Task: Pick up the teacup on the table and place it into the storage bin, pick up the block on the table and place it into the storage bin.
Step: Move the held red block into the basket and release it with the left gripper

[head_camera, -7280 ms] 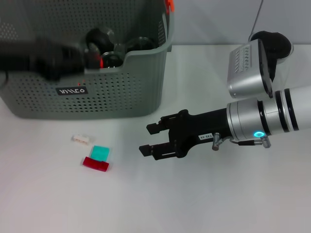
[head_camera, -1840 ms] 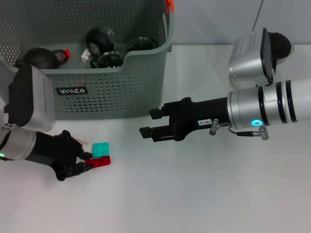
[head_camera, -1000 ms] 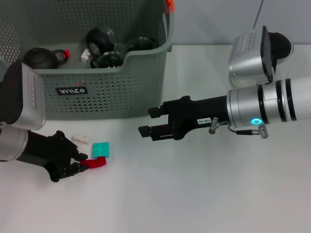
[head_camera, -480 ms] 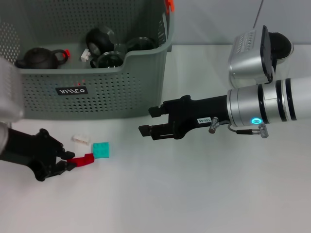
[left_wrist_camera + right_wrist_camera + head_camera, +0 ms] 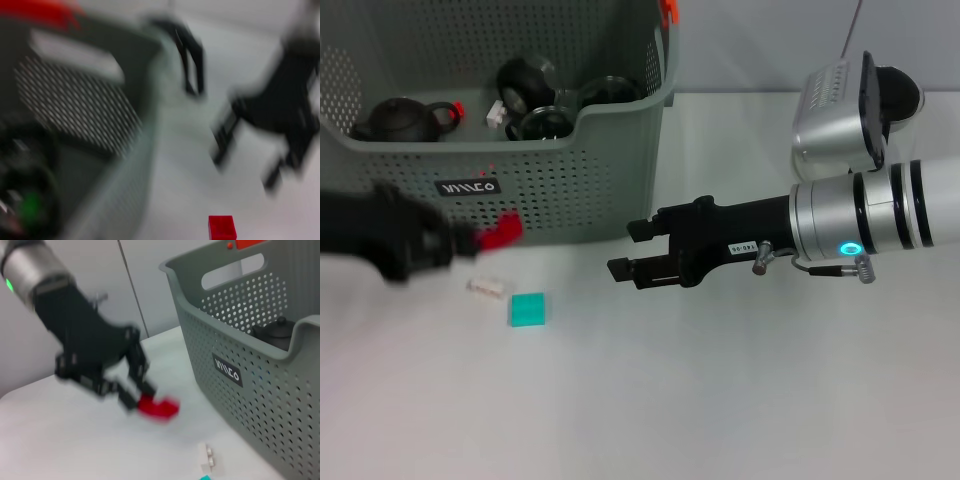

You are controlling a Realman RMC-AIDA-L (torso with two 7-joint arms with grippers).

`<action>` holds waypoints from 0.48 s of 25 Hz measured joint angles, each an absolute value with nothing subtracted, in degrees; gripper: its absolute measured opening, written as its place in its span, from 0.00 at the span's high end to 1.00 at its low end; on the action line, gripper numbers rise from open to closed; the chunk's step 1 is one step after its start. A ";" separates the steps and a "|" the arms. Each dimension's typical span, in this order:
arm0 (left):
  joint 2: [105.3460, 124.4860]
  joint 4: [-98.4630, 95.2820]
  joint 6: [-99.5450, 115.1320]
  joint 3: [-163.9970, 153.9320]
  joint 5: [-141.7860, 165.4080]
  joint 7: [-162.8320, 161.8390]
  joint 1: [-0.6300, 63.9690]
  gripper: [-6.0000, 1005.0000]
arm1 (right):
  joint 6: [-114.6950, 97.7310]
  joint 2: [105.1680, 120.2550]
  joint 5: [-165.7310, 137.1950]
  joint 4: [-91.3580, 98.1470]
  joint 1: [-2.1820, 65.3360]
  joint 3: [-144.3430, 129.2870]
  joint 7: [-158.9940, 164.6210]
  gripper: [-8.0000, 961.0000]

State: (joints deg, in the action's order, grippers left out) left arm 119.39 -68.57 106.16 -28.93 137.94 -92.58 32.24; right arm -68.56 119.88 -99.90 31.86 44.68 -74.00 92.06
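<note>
Red plastic sits clamped in my left pincer (image 5: 470, 243): the block (image 5: 501, 230), lifted off the bench (image 5: 720, 400) and hanging just in front of the storage bin (image 5: 570, 185), below its rim. The bin's opening lies up and beyond the block, so I judge the move ahead is a rise over the front wall. My right pincer (image 5: 625, 268) hovers with fingers spread, off to the bin's right; the left is nearer.

Left gripper (image 5: 470, 241) grips red block (image 5: 500, 230) (beside storage bin (image 5: 570, 190)).
</note>
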 joint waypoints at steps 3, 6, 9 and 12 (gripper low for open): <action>116.96 -68.65 108.37 -24.56 130.99 -97.11 33.72 0.82 | -68.57 119.84 -99.99 31.87 44.67 -74.00 91.83 0.30; 115.08 -68.76 108.62 -22.49 125.69 -101.05 35.44 0.82 | -68.57 119.79 -100.05 31.89 44.62 -74.01 91.59 0.30; 114.00 -68.66 105.54 -22.56 124.46 -104.19 38.08 0.82 | -68.60 119.80 -100.10 31.91 44.63 -74.01 91.58 0.30; 113.44 -67.70 97.31 -25.13 126.44 -107.30 40.71 0.82 | -69.10 119.77 -100.10 31.91 44.66 -74.00 91.58 0.30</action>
State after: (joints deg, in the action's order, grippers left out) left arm 113.44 -67.70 97.31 -25.13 126.44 -107.30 40.71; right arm -69.10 119.77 -100.10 31.91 44.66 -74.00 91.58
